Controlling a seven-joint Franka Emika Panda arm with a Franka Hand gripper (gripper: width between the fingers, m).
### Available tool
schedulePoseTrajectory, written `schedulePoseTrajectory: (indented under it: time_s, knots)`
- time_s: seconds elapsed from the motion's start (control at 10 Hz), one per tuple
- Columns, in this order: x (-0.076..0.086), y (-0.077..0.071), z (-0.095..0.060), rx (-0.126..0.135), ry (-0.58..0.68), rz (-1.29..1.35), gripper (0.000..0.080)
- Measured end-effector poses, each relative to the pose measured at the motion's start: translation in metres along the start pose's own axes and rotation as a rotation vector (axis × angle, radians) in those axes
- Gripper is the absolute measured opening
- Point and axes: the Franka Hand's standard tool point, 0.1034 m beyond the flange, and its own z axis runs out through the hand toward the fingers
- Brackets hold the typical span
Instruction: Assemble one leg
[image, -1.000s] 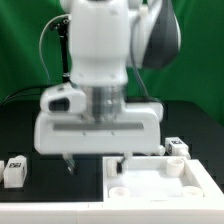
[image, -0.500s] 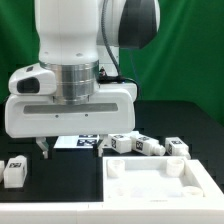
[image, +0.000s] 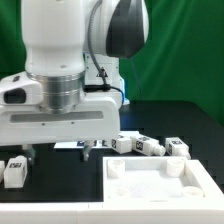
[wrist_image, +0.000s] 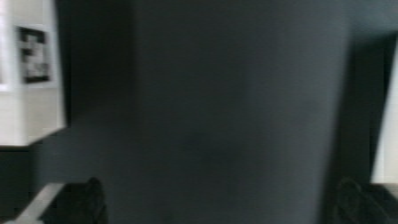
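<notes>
My gripper (image: 57, 155) hangs open and empty over the black table, near the exterior view's left. One leg (image: 15, 170), a small white stub with a tag marker, stands just to the left of my gripper in that view. In the wrist view the same leg (wrist_image: 27, 70) shows at the edge, beside the open gap and not between the fingertips (wrist_image: 71, 205). Three more legs (image: 150, 146) lie in a row at the right, behind the large white panel (image: 160, 182) with round sockets.
The marker board (image: 68, 146) lies on the table behind my gripper, mostly hidden by it. The panel's edge shows as a white strip in the wrist view (wrist_image: 388, 130). A green backdrop closes the rear.
My gripper has moved from over the panel toward the exterior view's left, ending beside the lone leg. The row of legs at the right has come into view. The jaws stay open.
</notes>
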Motion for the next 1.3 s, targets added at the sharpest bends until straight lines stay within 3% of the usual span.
schedulePoseTrajectory:
  time_s: [0.2, 0.5, 0.6, 0.8, 1.3]
  knots:
    - [-0.005, 0.020, 0.008, 0.008, -0.005, 0.001, 0.0649]
    - [-0.005, 0.020, 0.011, 0.008, -0.009, -0.008, 0.0649]
    - [-0.007, 0.029, 0.018, 0.006, -0.020, -0.027, 0.0649]
    - [-0.008, 0.048, 0.017, 0.001, -0.026, -0.017, 0.0649]
    - [-0.007, 0.052, 0.026, -0.011, -0.017, -0.009, 0.0649]
